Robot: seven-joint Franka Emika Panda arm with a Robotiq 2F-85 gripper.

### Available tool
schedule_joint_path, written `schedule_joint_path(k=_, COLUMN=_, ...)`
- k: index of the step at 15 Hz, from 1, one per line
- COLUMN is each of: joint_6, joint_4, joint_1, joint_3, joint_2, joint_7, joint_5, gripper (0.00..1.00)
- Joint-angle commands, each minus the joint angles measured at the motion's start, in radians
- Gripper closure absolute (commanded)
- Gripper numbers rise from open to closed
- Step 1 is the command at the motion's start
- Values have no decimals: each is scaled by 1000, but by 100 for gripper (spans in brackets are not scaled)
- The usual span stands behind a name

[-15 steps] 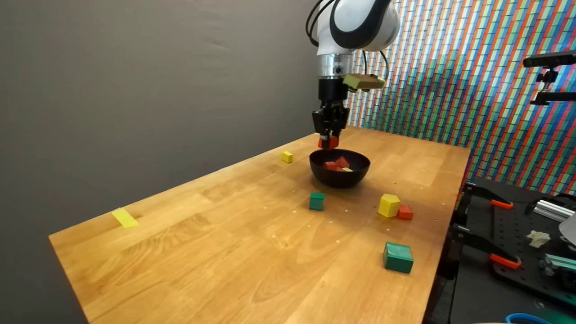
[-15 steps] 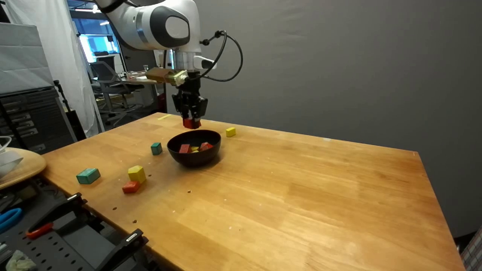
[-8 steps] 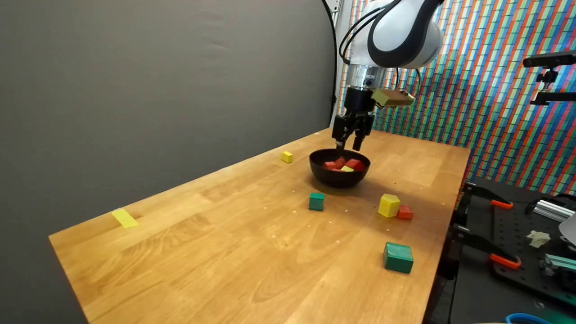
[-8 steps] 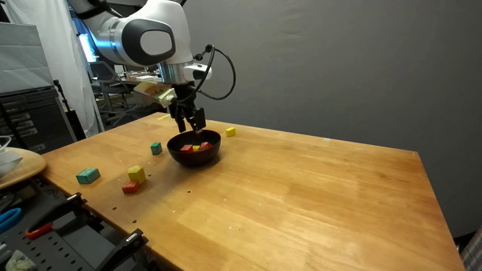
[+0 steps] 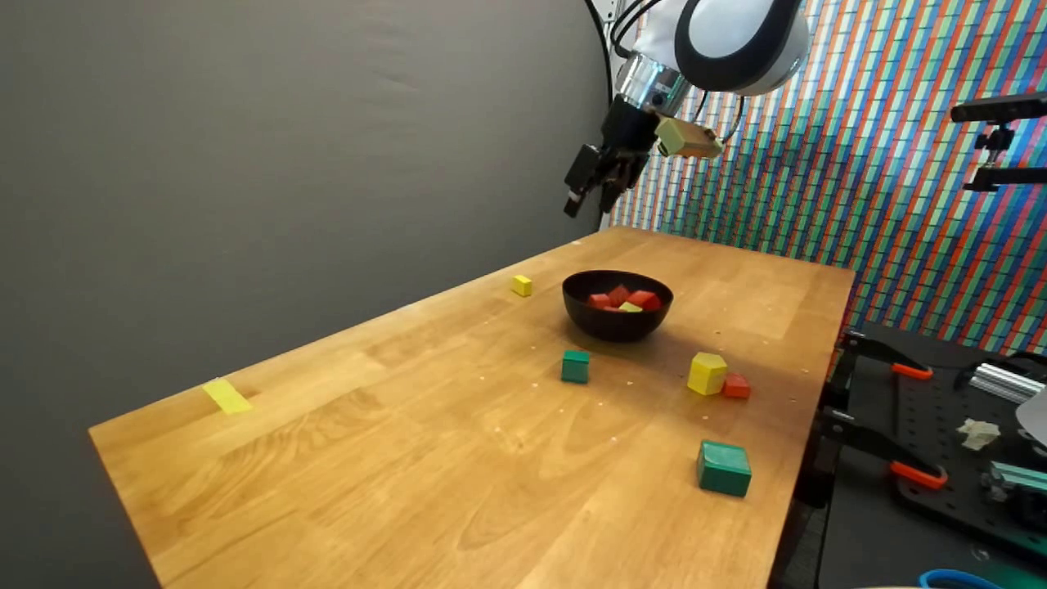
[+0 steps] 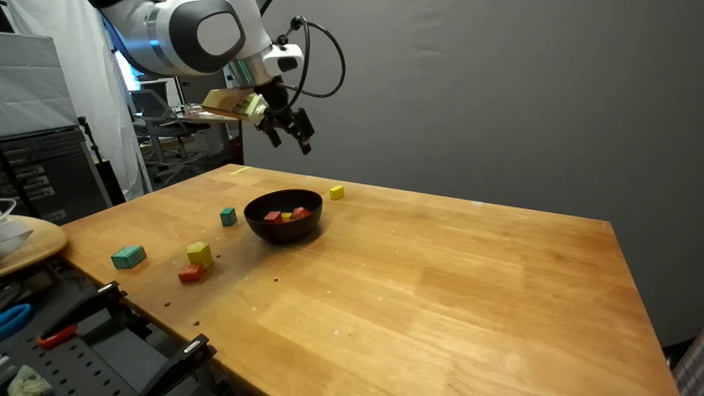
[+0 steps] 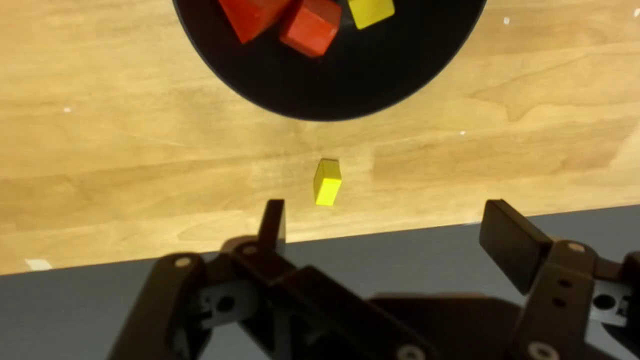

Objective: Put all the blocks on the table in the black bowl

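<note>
The black bowl (image 5: 617, 329) stands on the table (image 5: 409, 458) with several red blocks (image 5: 644, 300) and a yellow one (image 6: 286, 216) inside. Behind it, near the table's far edge, lies a small yellow block (image 7: 327, 185). A small green block (image 5: 575, 366), a larger green block (image 5: 725, 469), a yellow hexagonal block (image 5: 707, 374) and a red block (image 5: 736, 386) touching or almost touching it rest elsewhere on the wood. My gripper (image 7: 385, 201) is tilted, high above the bowl's far side, its fingers wide apart and nothing between them. In the wrist view the bowl is cut off at the top.
A grey wall (image 6: 495, 110) rises behind the table's far edge. Yellow tape (image 5: 227, 396) is stuck near one corner. Black clamps (image 5: 883, 446) grip the side edge, beside a dark cart. A round wooden surface (image 6: 33, 242) adjoins a corner.
A second ago my gripper held a red block over the bowl. It has opened, the block now lies in the bowl, and the gripper has risen and tilted towards the wall.
</note>
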Motion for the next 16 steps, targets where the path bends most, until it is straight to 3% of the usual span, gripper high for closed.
schedule_joint_path(k=1, joint_6=11, joint_4=155, joint_1=-22, joint_3=25, joint_2=142, joint_7=-79, joint_5=14, gripper=0)
schedule_joint_path(k=4, joint_6=-54, joint_4=318, joint_1=-17, joint_3=24, joint_2=289, joint_7=-87, joint_5=-10, gripper=0)
schedule_joint_path(k=7, joint_6=-153, joint_4=477, joint_1=13, joint_3=-19, joint_2=416, joint_7=-82, joint_5=-62, gripper=0)
schedule_joint_path(k=8, joint_6=-94, joint_4=348, joint_1=-1, joint_3=5, joint_2=328, joint_7=-68, joint_5=-30, gripper=0)
schedule_joint_path(k=12, joint_6=-126, joint_4=407, joint_1=-15, joint_3=23, joint_2=391, joint_7=-80, joint_5=-20, gripper=0)
schedule_joint_path(k=16, joint_6=-172, joint_4=500, joint_1=7, joint_3=-10, joint_2=471, joint_7=-57, joint_5=-40, gripper=0)
